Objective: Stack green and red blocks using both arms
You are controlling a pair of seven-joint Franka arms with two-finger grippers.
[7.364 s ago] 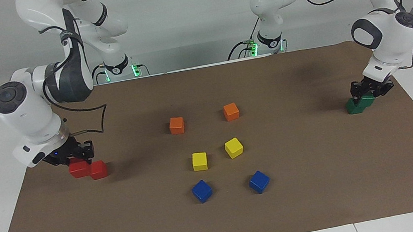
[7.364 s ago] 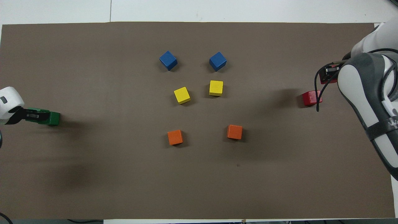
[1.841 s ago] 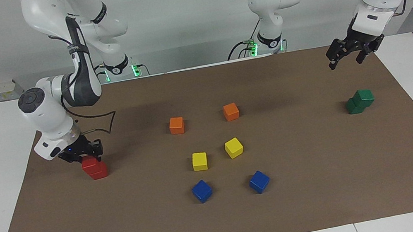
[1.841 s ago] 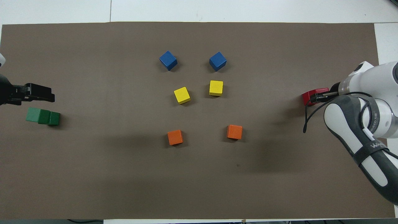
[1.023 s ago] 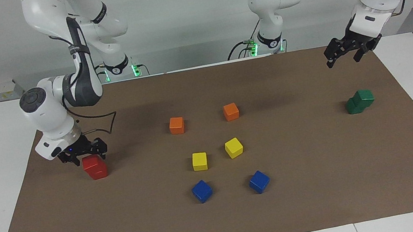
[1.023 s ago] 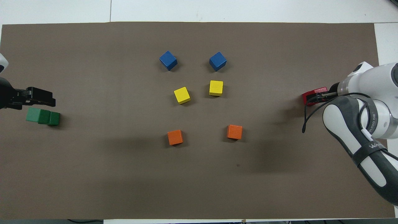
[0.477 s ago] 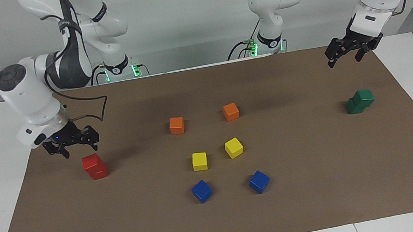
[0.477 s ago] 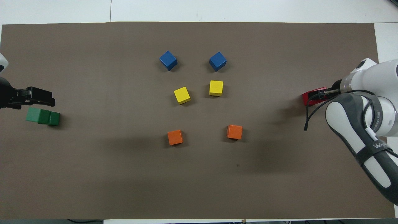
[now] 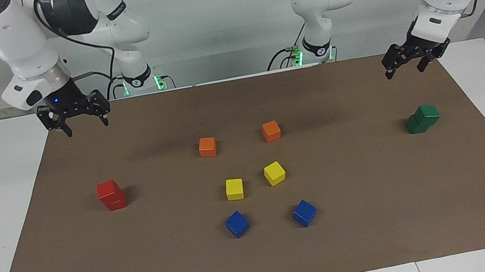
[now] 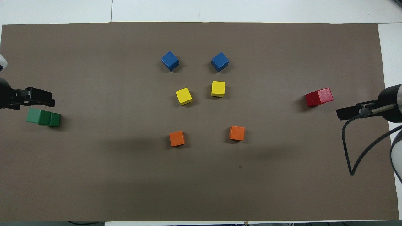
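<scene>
Two red blocks [image 9: 111, 195] stand one on the other near the right arm's end of the mat; the stack also shows in the overhead view [image 10: 319, 97]. Two green blocks [image 9: 422, 118] stand one on the other, the upper one offset, near the left arm's end; they also show in the overhead view [image 10: 43, 117]. My right gripper [image 9: 75, 119] is open and empty, raised high over the mat's edge nearest the robots; it also shows in the overhead view [image 10: 344, 113]. My left gripper [image 9: 404, 63] is open and empty, raised above the green stack; it also shows in the overhead view [image 10: 47, 99].
On the brown mat [image 9: 383, 211] lie two orange cubes [image 9: 207, 147] [image 9: 271, 130], two yellow cubes [image 9: 234, 189] [image 9: 274, 173] and two blue cubes [image 9: 237, 224] [image 9: 304, 212] in the middle. White table surrounds the mat.
My right gripper has let go of the upper red block and risen well away from the red stack, toward the robots. The left gripper has opened and risen from the green stack.
</scene>
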